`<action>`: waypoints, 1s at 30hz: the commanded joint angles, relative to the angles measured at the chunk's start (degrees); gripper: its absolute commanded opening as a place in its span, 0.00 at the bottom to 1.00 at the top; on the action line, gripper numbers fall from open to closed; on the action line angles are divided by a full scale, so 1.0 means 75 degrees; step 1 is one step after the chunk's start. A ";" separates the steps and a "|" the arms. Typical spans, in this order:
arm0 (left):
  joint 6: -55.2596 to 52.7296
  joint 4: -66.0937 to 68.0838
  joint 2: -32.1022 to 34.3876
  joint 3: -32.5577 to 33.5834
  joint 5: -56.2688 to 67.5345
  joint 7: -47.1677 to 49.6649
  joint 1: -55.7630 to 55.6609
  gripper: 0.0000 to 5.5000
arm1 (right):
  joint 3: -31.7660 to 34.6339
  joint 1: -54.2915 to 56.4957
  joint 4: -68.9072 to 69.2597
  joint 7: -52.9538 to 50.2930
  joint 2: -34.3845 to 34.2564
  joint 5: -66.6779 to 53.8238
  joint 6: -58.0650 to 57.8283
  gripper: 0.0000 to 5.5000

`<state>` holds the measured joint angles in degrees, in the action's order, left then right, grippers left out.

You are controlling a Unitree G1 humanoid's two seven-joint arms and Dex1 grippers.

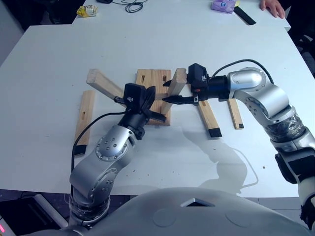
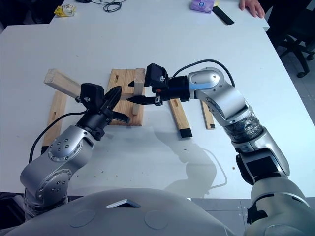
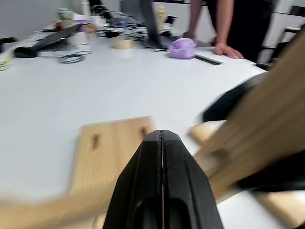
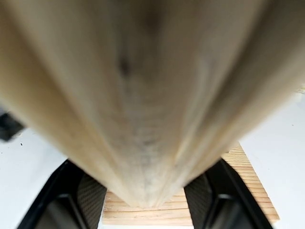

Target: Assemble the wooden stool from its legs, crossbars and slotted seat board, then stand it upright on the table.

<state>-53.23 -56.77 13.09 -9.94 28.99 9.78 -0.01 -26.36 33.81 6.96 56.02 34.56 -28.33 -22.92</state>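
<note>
1. Firmly, a wooden leg (image 1: pixel 178 78) is clasped between the fingers of the right gripper (image 1: pixel 168 92) and held tilted over the slotted seat board (image 1: pixel 150 78)
2. That board is laid flat on the table (image 1: pixel 49 59)
3. The left gripper (image 3: pixel 162 137) is pressed closed on nothing, near the board's front edge

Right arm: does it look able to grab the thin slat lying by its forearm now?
Probably not yet. The right hand is shut on a leg held at the seat board, so it has no free grip. The slat itself lies bare on the table, nothing on it.
</note>
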 commanded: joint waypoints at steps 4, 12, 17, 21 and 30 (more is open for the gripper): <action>0.0960 -0.0430 0.0794 0.1795 0.1992 0.0022 -0.2338 0.00 | -0.0582 -0.0578 -0.0202 -0.0058 0.0417 0.1075 -0.0711 0.37; -0.0653 0.0646 0.3505 0.7019 0.1900 -0.0817 0.0424 0.00 | -0.0510 -0.0651 -0.0306 -0.0068 0.0532 0.1144 -0.0644 0.37; -0.0156 0.1036 0.3332 0.6106 0.0691 -0.1432 0.2716 0.00 | -0.0448 -0.0682 -0.0313 -0.0099 0.0535 0.1165 -0.0662 0.37; 0.0433 0.1196 0.2739 0.4919 0.0094 -0.1400 0.2868 0.00 | -0.0424 -0.0651 -0.0286 -0.0096 0.0542 0.1160 -0.0714 0.37; 0.1480 0.1516 0.2244 0.5248 -0.0934 -0.1545 0.3441 0.00 | -0.0465 -0.0505 -0.0459 0.0142 0.0582 0.1220 -0.0609 0.37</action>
<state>-45.11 -47.23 29.98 27.58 24.97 -0.49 25.46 -25.17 32.81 7.48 56.31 35.15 -28.19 -22.93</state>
